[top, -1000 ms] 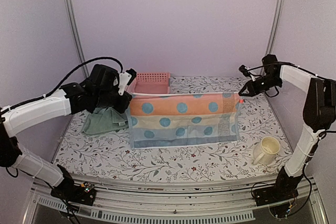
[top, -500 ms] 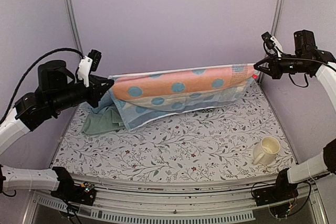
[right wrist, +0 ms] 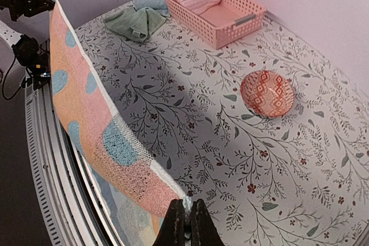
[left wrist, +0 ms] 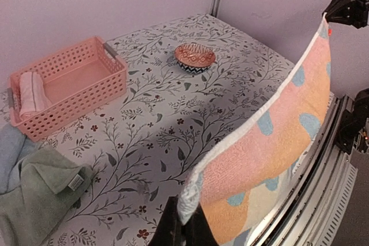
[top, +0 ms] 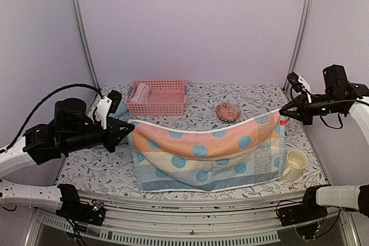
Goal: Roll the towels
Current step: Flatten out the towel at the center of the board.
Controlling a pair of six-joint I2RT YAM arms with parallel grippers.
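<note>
Peach-cream-blue banded terry towel with blue dots (top: 202, 154) is hung in the air between both arms, one top corner each; left fingers (left wrist: 171, 229) are pinched tight on the left corner, right fingers (right wrist: 176, 226) pinched tight on the right corner, no gap visible at either; the towel's long axis runs left-right, parallel to the near edge of the floral-print worktop (top: 196, 105); each corner sits right at its own fingers, so neither arm is nearer; the top hem sags in the middle, so it is not taut; the right corner rides higher than the left; the body hangs down at the near edge and, in the wrist views, looks partly out over the front rail; my read: it must go flat further in on the worktop before any roll starts; risk: the bottom hem drags or folds under; rolled pink cloth (top: 139, 92) lies in the pink slatted plastic basket (top: 164, 99); crumpled sage green cloth (left wrist: 40, 191) and light blue cloth (left wrist: 10, 148) lie unrolled at far left; red patterned bowl (top: 228, 111) and cream mug (top: 294, 162) are near the right side.
</note>
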